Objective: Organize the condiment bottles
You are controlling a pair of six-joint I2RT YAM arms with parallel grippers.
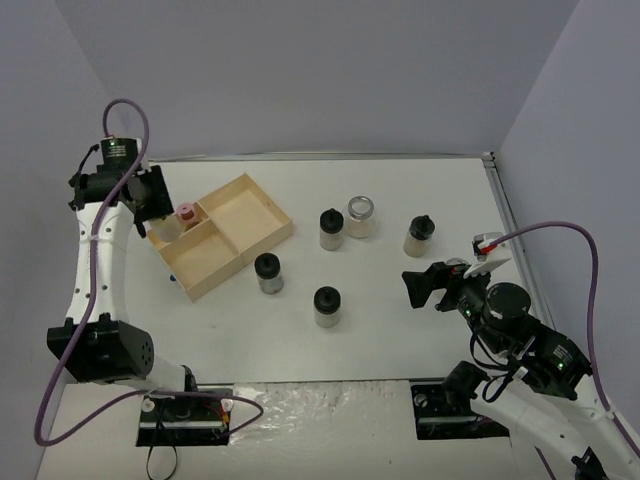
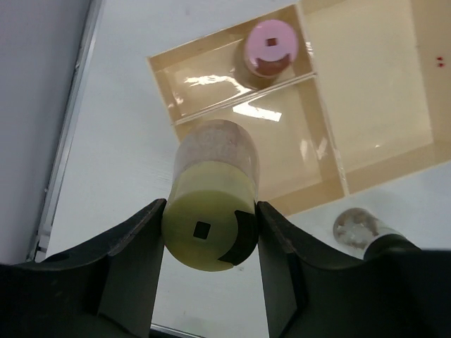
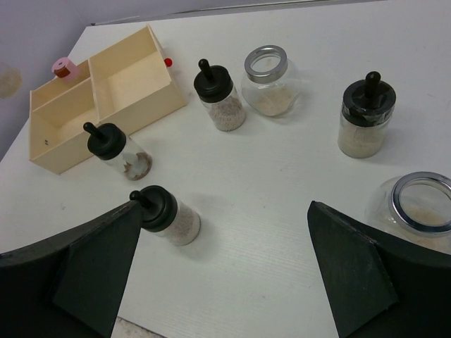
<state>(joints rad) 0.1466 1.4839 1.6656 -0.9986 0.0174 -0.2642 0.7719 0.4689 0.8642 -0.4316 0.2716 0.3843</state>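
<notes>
My left gripper is shut on a yellow-green-capped jar and holds it in the air over the left corner of the pale wooden tray. From above, the left gripper hides only that jar's cap. A pink-capped jar stands in the tray's small compartment. Several black-capped jars stand on the table: one near the tray, the others further right. A silver-rimmed jar stands beside them. My right gripper is open above the table, holding nothing.
A second silver-rimmed jar sits close to my right gripper's right finger. The tray's two larger compartments hold nothing. The table's right rail and the grey walls bound the space.
</notes>
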